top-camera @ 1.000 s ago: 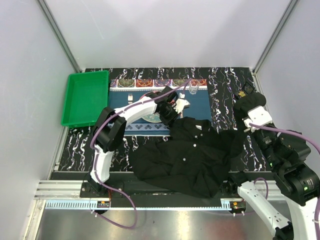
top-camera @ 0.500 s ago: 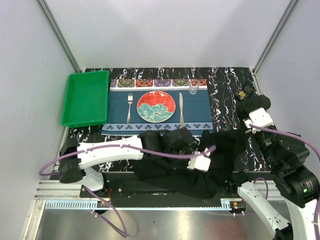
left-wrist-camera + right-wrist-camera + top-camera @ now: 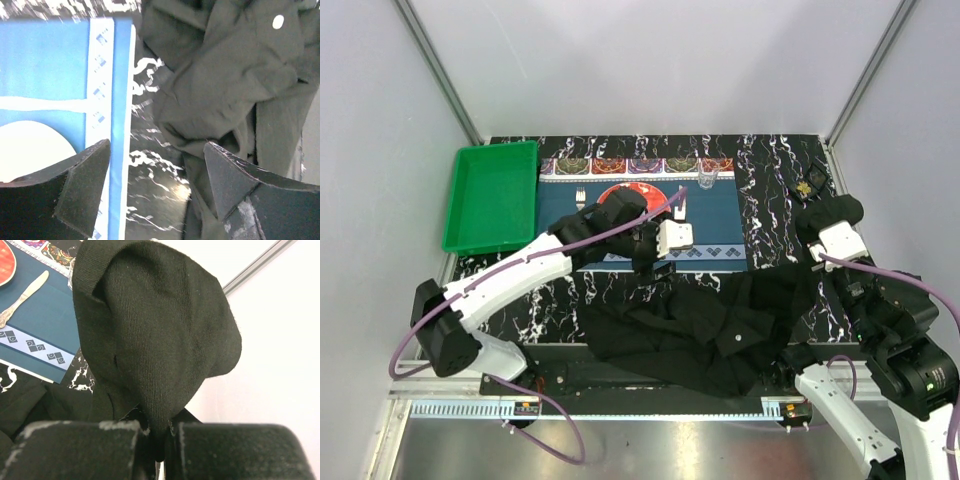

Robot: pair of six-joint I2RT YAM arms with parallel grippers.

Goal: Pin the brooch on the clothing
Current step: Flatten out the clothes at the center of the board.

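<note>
Black marble-patterned tabletop (image 3: pixel 770 170), white-veined, carries the crumpled black woven button-up shirt (image 3: pixel 690 330) near its front centre. Right gripper (image 3: pixel 160 440): jaws clamped on a raised fold of this cloth, which drapes limply. Left gripper (image 3: pixel 157 170): jaws spread and empty above the shirt's far edge, beside the blue patterned placemat (image 3: pixel 50 65). The fabric is soft and light; spread one panel flat before pinning. What appears to be the tiny golden brooch (image 3: pixel 807 186) lies apart at far right; it is rigid, so pinch its rim.

Brooch (image 3: pixel 807 186) too small (shape indistinct)
</note>
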